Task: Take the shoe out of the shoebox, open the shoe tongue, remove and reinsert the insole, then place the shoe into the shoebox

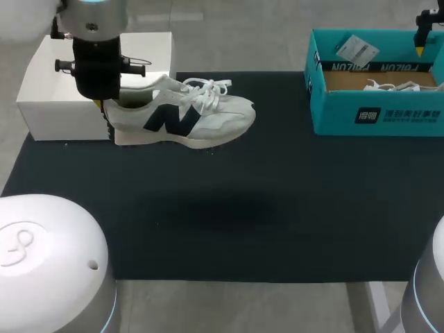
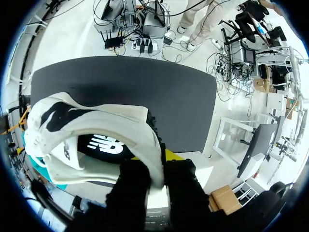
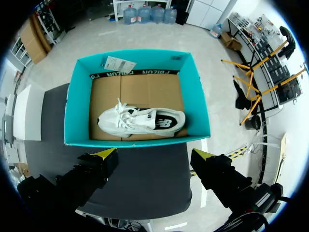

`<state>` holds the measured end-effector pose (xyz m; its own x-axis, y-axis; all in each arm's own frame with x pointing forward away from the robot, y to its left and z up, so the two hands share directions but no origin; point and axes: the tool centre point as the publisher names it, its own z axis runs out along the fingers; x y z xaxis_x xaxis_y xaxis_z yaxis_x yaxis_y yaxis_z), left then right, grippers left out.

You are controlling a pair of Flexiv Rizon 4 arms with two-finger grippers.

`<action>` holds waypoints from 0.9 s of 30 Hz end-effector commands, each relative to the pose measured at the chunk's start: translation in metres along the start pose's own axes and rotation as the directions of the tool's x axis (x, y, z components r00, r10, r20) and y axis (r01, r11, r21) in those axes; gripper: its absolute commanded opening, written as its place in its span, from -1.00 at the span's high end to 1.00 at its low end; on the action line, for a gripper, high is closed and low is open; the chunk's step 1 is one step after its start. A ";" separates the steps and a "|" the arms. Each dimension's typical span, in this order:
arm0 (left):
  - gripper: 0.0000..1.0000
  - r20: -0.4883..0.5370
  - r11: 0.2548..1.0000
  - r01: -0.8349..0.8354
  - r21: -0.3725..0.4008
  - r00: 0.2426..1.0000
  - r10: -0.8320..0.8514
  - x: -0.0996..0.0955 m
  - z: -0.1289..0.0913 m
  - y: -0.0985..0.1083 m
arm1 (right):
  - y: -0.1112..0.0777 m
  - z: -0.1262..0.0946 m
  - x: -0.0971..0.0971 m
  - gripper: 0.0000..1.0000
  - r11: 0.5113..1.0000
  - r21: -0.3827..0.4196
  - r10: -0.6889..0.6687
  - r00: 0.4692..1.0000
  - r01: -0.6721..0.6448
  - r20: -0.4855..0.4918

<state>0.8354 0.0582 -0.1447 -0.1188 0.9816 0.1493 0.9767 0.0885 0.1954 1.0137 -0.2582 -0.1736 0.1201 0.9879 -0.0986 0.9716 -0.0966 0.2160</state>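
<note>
Shoe (image 1: 184,118): white w/ a dark logo, is held up in the air, sole down, over the mat's far left part, toe pointing right, laces loose on top. 2 shoes in all, 2 boxes, 2 grippers, 1 mat, 1 tag.

Far left: white box (image 1: 48,90), 1 only, at the mat's back left corner, just behind and beside the shoe's heel.

L gripper (image 1: 104,104) comes straight down at the heel end. In the left wrist view its jaws are pinching the heel collar, one finger (image 2: 130,188) inside the opening and the other outside, the wall of the shoe running between them. Insole w/ logo shows inside the opening. The sole hangs clear above the mat.

Mat (image 1: 277,208): dark, covers the middle of the table; a soft shadow lies near its centre.

Right: shoebox (image 1: 388,114), teal, 1 only, open, at the mat's back right corner, well apart from the shoe. 2nd shoe (image 3: 140,121) lies inside on the brown cardboard floor, upright, about centred. Tag (image 1: 357,48), white, sits at the box's far rim.

R gripper (image 3: 155,154): above the shoebox's right end per head view. Jaws spread wide, nothing between them; yellow tips apart, box and 2nd shoe ahead of them.
</note>
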 end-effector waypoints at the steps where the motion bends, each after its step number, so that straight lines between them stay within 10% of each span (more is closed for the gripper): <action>1: 1.00 -0.023 0.996 0.003 -0.084 1.000 -0.005 -0.019 -0.001 -0.007 | -0.001 0.000 0.000 -1.00 1.000 -0.002 0.001 1.000 -0.001 0.000; 27: 1.00 -0.056 1.000 -0.008 -0.024 0.998 0.007 -0.136 0.012 -0.045 | -0.001 0.000 0.000 -1.00 1.000 -0.002 0.001 1.000 -0.001 0.000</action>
<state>0.8098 -0.0573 -0.1806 -0.1075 0.9820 0.1554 0.9748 0.0733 0.2107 1.0137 -0.2582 -0.1736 0.1201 0.9879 -0.0985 0.9716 -0.0966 0.2160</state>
